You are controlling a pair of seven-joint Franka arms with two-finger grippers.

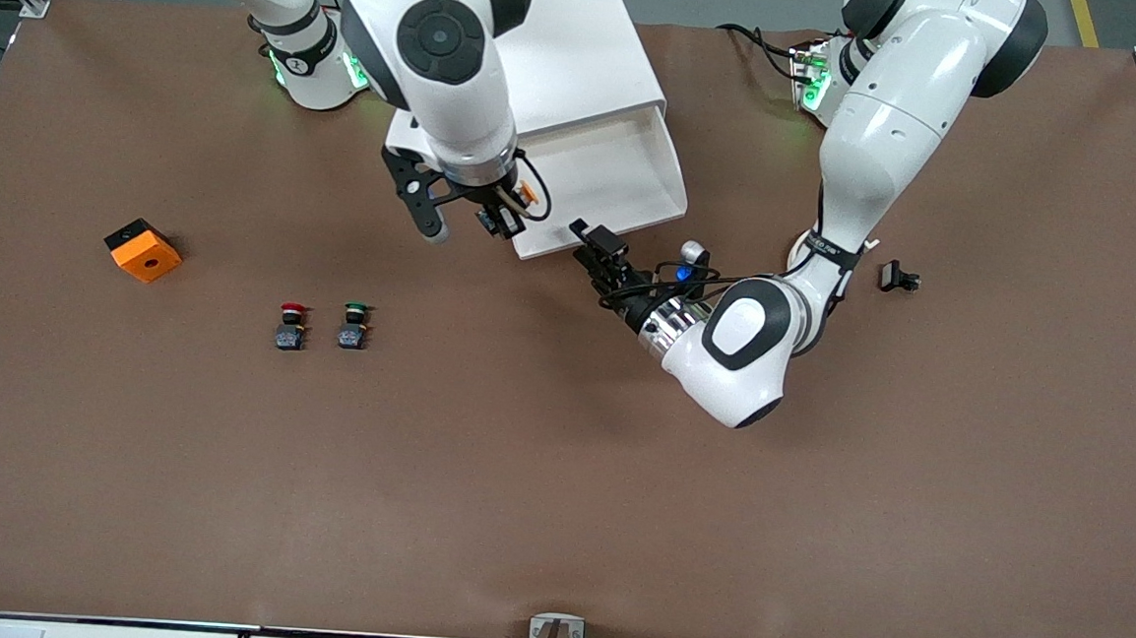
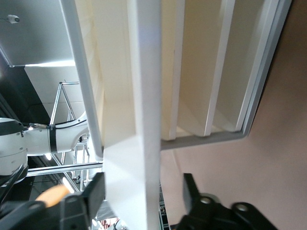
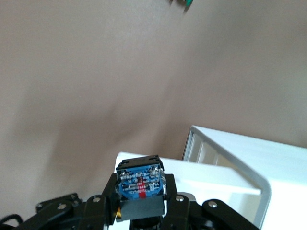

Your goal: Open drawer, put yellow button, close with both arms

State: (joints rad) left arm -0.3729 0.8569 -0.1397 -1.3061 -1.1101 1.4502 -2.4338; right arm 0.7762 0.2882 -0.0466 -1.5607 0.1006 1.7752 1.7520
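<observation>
Yellow button (image 1: pixel 526 194) sat clamped in my right gripper (image 1: pixel 507 219) over the drawer (image 1: pixel 626 180) edge; left gripper (image 1: pixel 600 252), open, straddled its front, risking a spill.

No legible txt anywhere; print on the yellow button (image 3: pixel 140 184) underside too small to read.

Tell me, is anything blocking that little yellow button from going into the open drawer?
Nothing visible blocks it. The right gripper holds the yellow button just over the front edge of the drawer, whose tray lies open. The left gripper, jaws open, sits at the drawer's front corner.
</observation>
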